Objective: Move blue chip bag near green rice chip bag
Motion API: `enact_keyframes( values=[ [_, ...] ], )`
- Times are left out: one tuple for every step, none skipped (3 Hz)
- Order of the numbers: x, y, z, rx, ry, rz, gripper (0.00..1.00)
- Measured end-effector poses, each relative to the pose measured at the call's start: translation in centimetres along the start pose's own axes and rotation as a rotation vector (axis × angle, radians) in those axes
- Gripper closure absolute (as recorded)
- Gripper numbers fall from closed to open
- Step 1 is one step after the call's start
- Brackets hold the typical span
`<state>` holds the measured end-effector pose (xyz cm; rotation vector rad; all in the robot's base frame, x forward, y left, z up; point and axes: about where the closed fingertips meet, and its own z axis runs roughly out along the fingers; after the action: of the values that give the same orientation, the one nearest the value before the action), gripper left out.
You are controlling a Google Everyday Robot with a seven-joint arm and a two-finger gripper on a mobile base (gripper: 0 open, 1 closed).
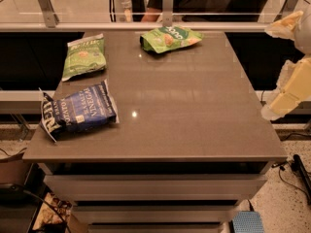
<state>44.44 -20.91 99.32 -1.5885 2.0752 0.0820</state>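
Observation:
The blue chip bag lies flat near the table's front left corner, its white band pointing left. The green rice chip bag, bright light green with white lettering, lies at the back middle of the table. My gripper shows as pale cream parts at the right edge of the view, beside and off the table's right side, far from both bags. It holds nothing that I can see.
A duller green bag lies at the back left, behind the blue bag. The grey table has drawers below its front edge. A rail and a person in dark clothes are behind the table.

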Motion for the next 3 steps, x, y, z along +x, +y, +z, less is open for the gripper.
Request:
enact_keyframes(
  values=[
    [-0.9,0.0,1.0,-0.005,-0.146,0.057,0.0],
    [-2.2,0.5,2.6,0.01,-0.24,0.098,0.0],
    [-3.3,1.2,5.3,-0.003,-0.285,0.121,0.0]
  ],
)
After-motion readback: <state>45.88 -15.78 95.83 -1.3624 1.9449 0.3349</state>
